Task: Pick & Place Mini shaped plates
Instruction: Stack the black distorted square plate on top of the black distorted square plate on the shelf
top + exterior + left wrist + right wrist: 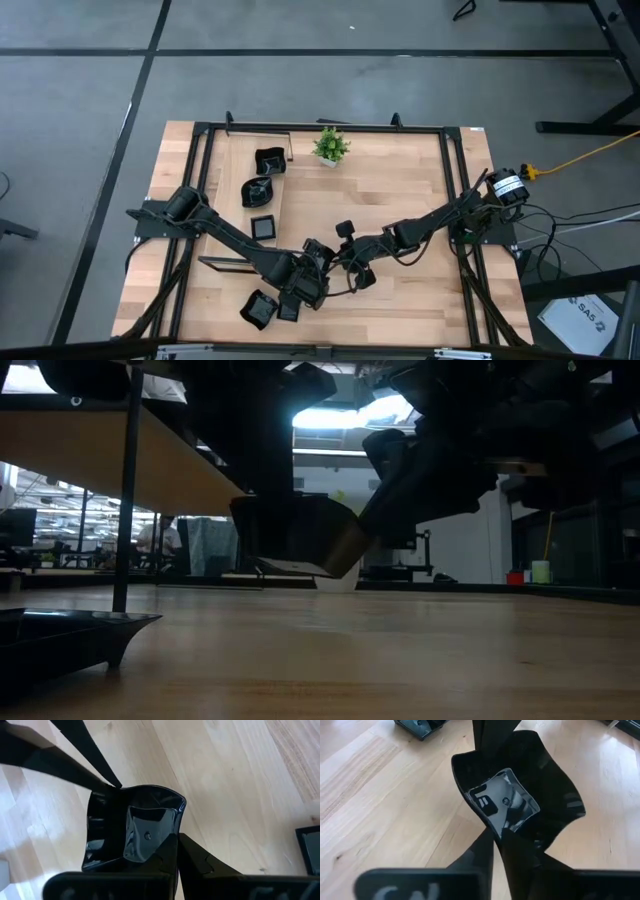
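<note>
A glossy black mini plate (135, 830) with a wavy rim hangs above the middle of the wooden table (400, 170), tilted, with both grippers shut on it from opposite sides. My left gripper (312, 268) comes in from the table's left, my right gripper (340, 262) from the right. The low view shows the plate (300, 540) clear of the tabletop. The right wrist view looks into the plate's inside (505, 800). My left gripper pinches the plate's rim (170, 827) between its two fingers at one corner, slanting down from the table's left. The plate is lifted clear and tilted. My right gripper pinches the opposite rim (495, 827) between its two fingers, slanting down from the table's right; its fingertips (114, 784) show at the far corner in the left wrist view.
More black plates lie on the table: two at the far left (270, 160) (258, 190), one square (264, 227), two near the front edge (260, 308) (288, 310). A small potted plant (330, 145) stands at the far edge. Black frame rails (455, 200) border the table.
</note>
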